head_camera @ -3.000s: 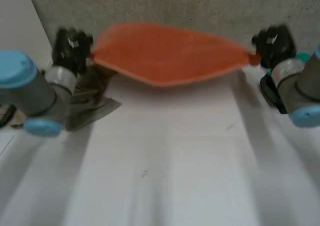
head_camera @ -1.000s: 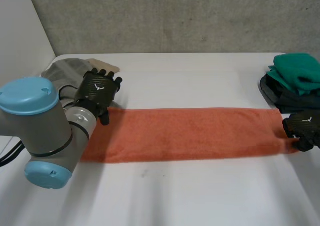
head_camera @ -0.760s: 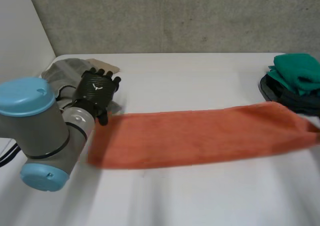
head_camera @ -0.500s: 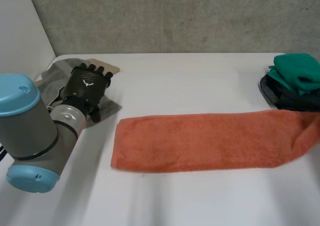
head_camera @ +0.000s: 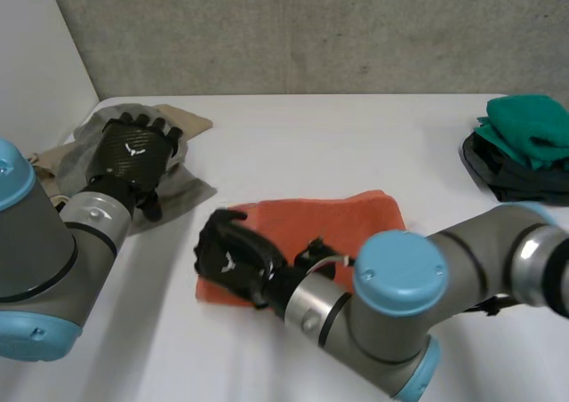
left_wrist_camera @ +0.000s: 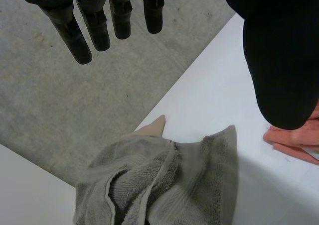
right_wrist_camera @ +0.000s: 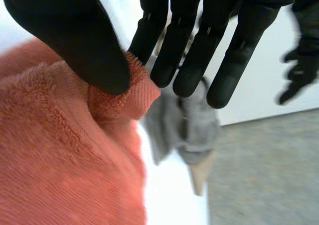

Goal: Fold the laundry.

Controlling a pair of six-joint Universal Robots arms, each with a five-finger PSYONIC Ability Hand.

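Closing a half-fold on the orange towel (head_camera: pixel 347 220).

Laid near the middle of the white table (head_camera: pixel 356 126), doubled over so that one end sits above the other. Reaching the right arm (head_camera: pixel 400 317) across the fold to bring the right hand (head_camera: pixel 233 258) to the towel's left end; pinching a rolled corner of terry between thumb and straight fingers (right_wrist_camera: pixel 169 51), probably to square the edges before letting go. Keeping the left hand (head_camera: pixel 132 151) clear above the crumpled grey towel (left_wrist_camera: pixel 164 185), fingers straight and spread, gripping nothing. Green cloths (head_camera: pixel 529 126) stacked well apart, at the table's right edge.
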